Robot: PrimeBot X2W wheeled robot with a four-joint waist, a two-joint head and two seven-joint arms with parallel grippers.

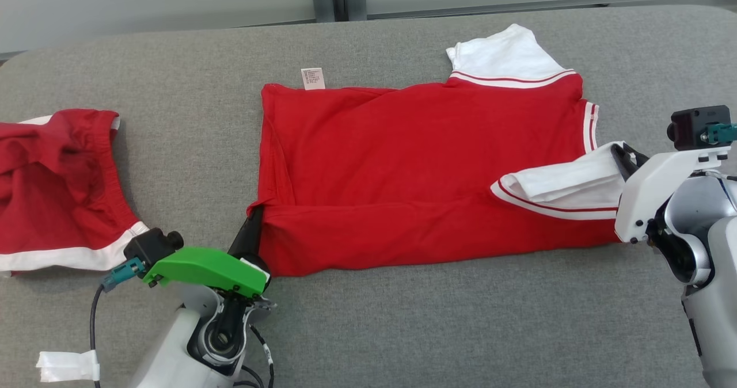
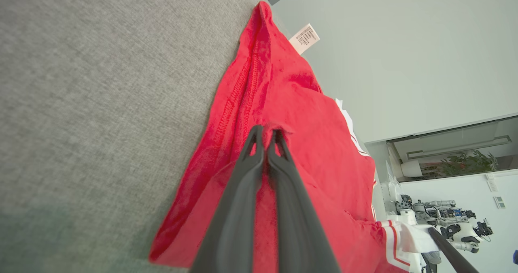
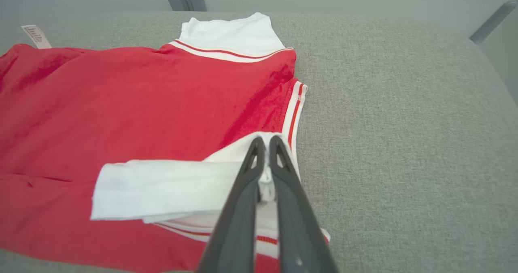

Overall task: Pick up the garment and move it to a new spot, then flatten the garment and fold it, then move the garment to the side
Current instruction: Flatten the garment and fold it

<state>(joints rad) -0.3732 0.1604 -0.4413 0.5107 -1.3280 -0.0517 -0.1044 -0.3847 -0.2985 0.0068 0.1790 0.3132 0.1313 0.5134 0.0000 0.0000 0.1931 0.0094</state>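
The garment [image 1: 414, 163] is a red shirt with white sleeves, spread across the grey table, its near long edge doubled over onto the body. My left gripper [image 1: 255, 210] is shut on the red hem corner at the shirt's left end; the left wrist view has its fingers [image 2: 265, 137] pinching red cloth [image 2: 307, 127]. My right gripper [image 1: 620, 153] is shut on the near white sleeve [image 1: 567, 189], which lies folded over the red body. In the right wrist view the fingers [image 3: 265, 143] clamp white cloth [image 3: 170, 188]. The far white sleeve [image 1: 504, 54] lies flat.
A second red garment with white trim [image 1: 57, 189] lies crumpled at the table's left edge. A white care tag [image 1: 313, 79] sticks out at the shirt's far edge. A strip of white tape [image 1: 66, 366] sits near the front left. Grey tabletop [image 1: 403, 330] stretches before the shirt.
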